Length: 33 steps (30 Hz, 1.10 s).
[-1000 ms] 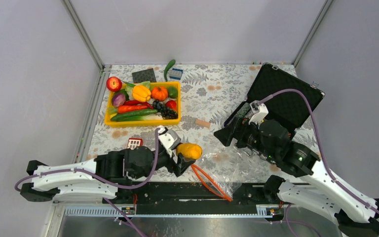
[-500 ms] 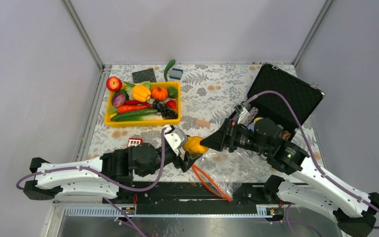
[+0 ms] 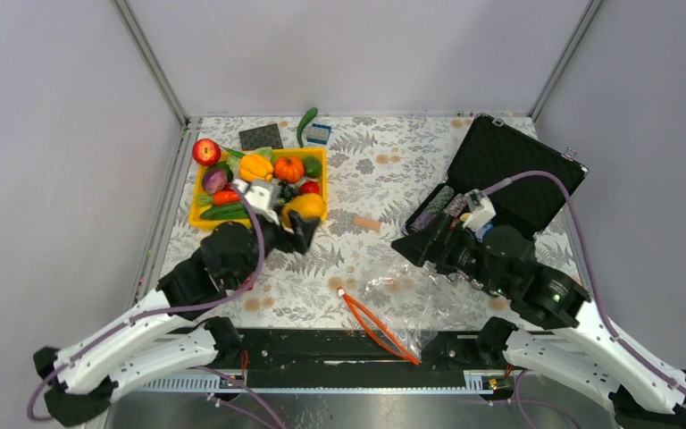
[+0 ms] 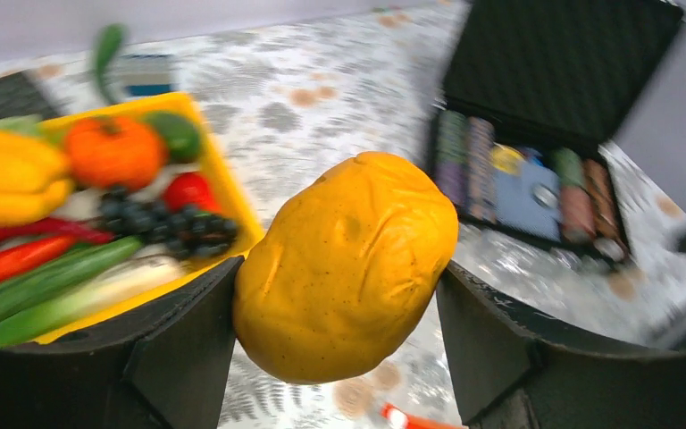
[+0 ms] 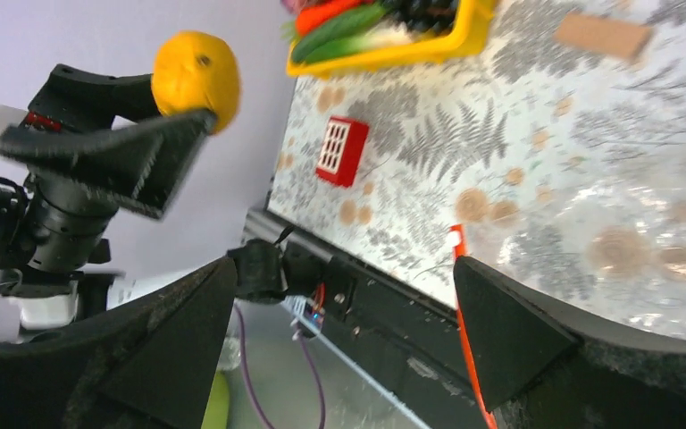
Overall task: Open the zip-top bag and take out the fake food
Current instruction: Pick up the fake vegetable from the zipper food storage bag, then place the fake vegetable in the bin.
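Our left gripper [image 4: 338, 273] pinches the light, hard, slippery yellow-orange fruit [image 4: 357, 223] across its widest part over the yellow tray's [image 3: 324, 185] near right corner, the right gripper [image 5: 344, 268] hangs spread and empty, and the limp zip-top bag [image 3: 402, 299] lies well right of the tray, its contents lost in glare.

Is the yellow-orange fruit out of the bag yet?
Out. The left gripper holds the yellow-orange fruit by the yellow bin, well clear of the zip-top bag.
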Each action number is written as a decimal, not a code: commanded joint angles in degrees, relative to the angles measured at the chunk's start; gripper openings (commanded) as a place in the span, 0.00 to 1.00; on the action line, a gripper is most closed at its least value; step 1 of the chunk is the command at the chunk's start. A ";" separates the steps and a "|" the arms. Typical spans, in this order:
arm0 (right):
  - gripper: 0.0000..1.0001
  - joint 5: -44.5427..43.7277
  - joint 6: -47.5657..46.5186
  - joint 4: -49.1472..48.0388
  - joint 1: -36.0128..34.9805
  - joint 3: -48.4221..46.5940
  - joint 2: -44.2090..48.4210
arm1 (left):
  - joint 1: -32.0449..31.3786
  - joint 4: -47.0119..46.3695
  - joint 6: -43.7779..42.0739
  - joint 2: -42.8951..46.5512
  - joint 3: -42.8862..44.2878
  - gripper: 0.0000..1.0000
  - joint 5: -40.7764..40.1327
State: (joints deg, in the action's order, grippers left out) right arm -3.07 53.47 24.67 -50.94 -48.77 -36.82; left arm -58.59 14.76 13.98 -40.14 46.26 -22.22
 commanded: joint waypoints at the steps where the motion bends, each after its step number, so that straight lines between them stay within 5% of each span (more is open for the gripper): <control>1: 1.00 -10.27 -1.97 7.61 0.05 -2.39 2.02 | 14.26 2.84 8.67 2.50 0.33 0.53 1.78; 7: 1.00 -10.02 -0.38 7.75 0.09 -0.02 2.98 | 31.65 2.21 19.81 4.52 -1.47 0.56 -1.01; 17: 1.00 -12.17 -2.04 11.00 0.05 0.05 5.49 | 57.31 -8.14 37.97 -4.73 -6.29 0.56 11.76; 33: 1.00 -14.08 -2.23 11.69 0.05 1.58 7.47 | 62.08 -24.72 49.32 -21.49 -7.73 0.56 14.82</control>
State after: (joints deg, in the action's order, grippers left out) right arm -14.81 52.21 36.23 -50.94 -47.00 -29.04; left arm 3.11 -2.31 59.40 -59.53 38.85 -8.10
